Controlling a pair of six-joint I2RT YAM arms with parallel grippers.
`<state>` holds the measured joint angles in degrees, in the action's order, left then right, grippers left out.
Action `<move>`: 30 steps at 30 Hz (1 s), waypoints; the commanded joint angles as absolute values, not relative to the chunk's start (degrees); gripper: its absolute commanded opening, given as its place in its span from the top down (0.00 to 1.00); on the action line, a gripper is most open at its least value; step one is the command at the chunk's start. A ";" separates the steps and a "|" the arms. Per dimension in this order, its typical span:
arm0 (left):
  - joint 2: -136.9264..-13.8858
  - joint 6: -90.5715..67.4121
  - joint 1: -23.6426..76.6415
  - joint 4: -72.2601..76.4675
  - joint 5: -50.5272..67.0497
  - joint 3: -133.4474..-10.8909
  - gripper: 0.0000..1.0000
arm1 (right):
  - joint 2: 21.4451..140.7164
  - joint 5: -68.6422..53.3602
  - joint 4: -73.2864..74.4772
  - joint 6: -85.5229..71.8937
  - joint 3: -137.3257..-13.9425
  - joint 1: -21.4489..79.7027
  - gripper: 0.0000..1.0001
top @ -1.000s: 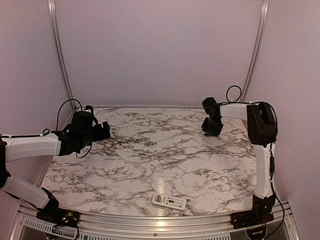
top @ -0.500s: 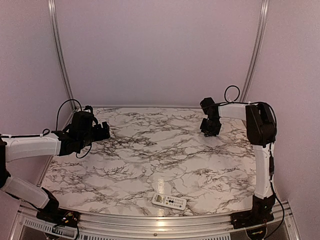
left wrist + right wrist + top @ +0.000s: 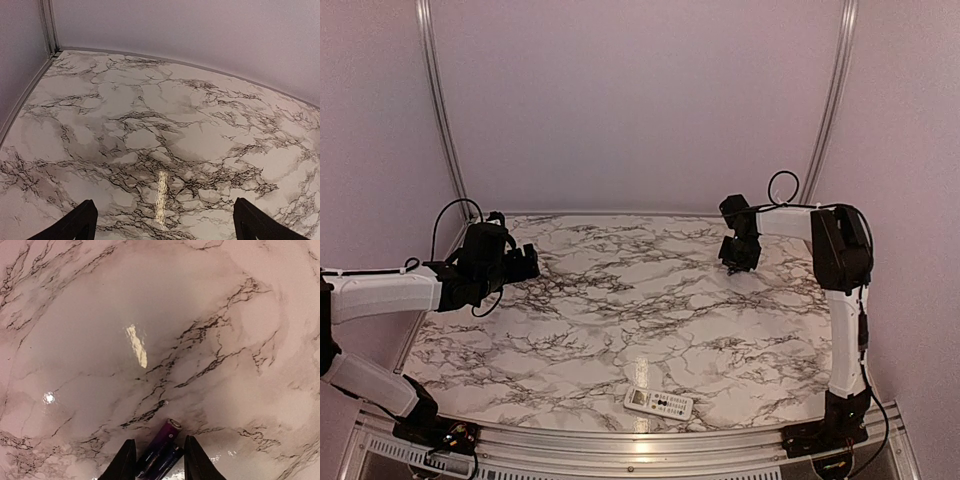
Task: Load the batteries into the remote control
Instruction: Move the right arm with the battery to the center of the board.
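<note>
Handling first, from the top view: the remote control (image 3: pixel 658 403) lies flat on the table (image 3: pixel 620 310), buttons and pale screen upward, so its back is not seen. I judge it light, stiff and smooth, easy to push away on this glossy marble surface. The best hold seems to be across its two long edges near the middle, away from the screen. The left gripper (image 3: pixel 527 262) hangs well behind the remote control and to its left, the right gripper (image 3: pixel 738 264) well behind it and to its right. In the left wrist view the remote control does not appear; the two fingers (image 3: pixel 75 225) stand wide apart with only marble between them, so this gripper is open and empty. In the right wrist view the remote control is also absent. Here the fingers (image 3: pixel 125 462) are closed against the sides of two dark purple batteries (image 3: pixel 161 452), which lie side by side and point forward. These are small, hard and round, so I think they can slip or roll against each other if the grip is weak.
</note>
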<state>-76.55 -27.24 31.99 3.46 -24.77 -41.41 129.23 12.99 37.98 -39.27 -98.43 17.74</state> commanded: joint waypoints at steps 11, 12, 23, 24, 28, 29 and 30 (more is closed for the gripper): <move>-75.50 -26.91 32.08 1.41 -26.54 -42.63 0.01 | 133.82 4.42 37.56 -31.02 -97.47 18.33 0.81; -75.42 -26.85 32.08 1.41 -26.58 -42.63 0.01 | 133.77 4.34 37.46 -30.63 -97.39 18.49 0.81; -75.08 -26.66 32.08 0.88 -26.55 -42.85 0.01 | 132.56 -2.57 34.36 -23.63 -94.16 22.94 0.85; -75.06 -26.57 32.08 0.88 -26.36 -42.93 0.01 | 132.54 -3.14 34.17 -23.07 -93.83 23.59 0.85; -74.97 -26.30 32.08 0.66 -26.11 -42.90 0.01 | 132.21 -5.59 33.34 -20.31 -92.13 26.71 0.86; -74.86 -26.28 32.08 0.51 -26.10 -42.94 0.01 | 132.07 -5.93 33.31 -19.66 -91.74 27.72 0.87; -74.84 -26.32 32.08 0.33 -26.10 -43.02 0.01 | 131.98 -6.05 33.31 -18.94 -91.35 28.62 0.87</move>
<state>-76.29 -26.98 31.99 2.48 -25.96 -41.41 128.97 1.06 27.90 -22.63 -95.68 23.75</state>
